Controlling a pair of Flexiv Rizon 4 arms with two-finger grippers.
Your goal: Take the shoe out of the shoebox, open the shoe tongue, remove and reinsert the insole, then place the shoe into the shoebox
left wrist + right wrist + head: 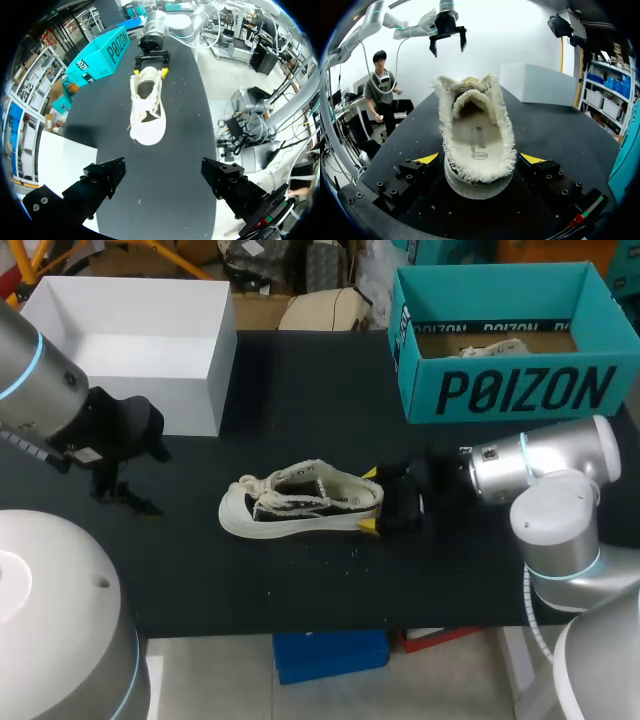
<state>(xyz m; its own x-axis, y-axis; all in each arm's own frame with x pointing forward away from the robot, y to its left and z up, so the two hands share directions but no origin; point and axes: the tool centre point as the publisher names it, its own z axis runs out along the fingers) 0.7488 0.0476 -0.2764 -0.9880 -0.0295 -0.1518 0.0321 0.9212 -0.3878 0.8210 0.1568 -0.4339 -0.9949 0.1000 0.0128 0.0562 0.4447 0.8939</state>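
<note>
Right gripper (480, 159): wide open, nothing in its grasp. Yellow-tipped fingers (429, 159) on either side of the heel of the shoe (300, 502), just beside it, with a thin dark gap on each side in the right wrist view.

Shoe upright on its sole, about the middle of the tabletop (300, 585), a little nearer the front edge than the back. Heel toward the right edge and in between the fingers, toe toward the left edge. Frayed collar, loose pale laces, insole (477, 145) flat inside.

Right arm (545, 465) in from the right edge, last link low and level over the tabletop, pointing toward the left edge along the length of the shoe.

Left gripper (162, 170): likewise wide open, nothing between its dark fingers. Held above the tabletop near the left edge, well apart from the shoe and facing its toe. Left arm (30, 380) in from the left edge, wrist angled down toward the surface.

Teal shoebox (520, 390) open at the back right corner, well apart from the shoe. White box (190, 380) at the back left corner, open as well.
</note>
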